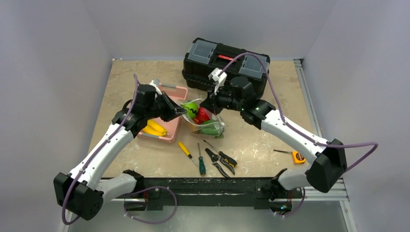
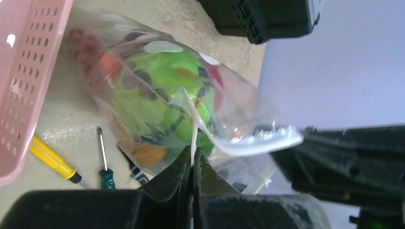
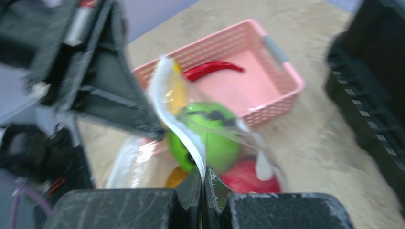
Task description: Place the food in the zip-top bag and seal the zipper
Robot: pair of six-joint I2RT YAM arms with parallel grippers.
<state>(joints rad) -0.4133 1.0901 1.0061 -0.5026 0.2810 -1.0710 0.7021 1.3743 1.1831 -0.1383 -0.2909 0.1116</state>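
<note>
The bag [image 1: 207, 122] lies in the middle of the worktop [image 1: 270, 140], just right of the pink basket [image 1: 177, 92] and in front of the black toolbox [image 1: 225, 63]. Both arms reach in to it from either side. The left hand [image 2: 193, 164] is clenched on the zipper [image 2: 248, 141], its two fingers pressed together with the pale strip rising from between them. The right hand [image 3: 203, 179] is clenched on the same strip a little further along, its fingers likewise closed with the strip curving up out of them. Between the two hands the strip is lifted off the worktop and bowed. The pictures do not show whether it is pressed shut along its length. Inside the bag sit a round green fruit [image 2: 162, 95], a red piece [image 3: 248, 179] beside it, and a long green piece [image 1: 211, 130] at the near end. More colours show through the plastic, too blurred to name. The basket holds yellow bananas [image 1: 154, 128] and a red chilli [image 3: 212, 69]. On the worktop nearer the arm bases lie a yellow-handled screwdriver [image 1: 184, 150], a green-handled screwdriver [image 1: 201, 164] and pliers [image 1: 220, 162], all apart from the bag.
</note>
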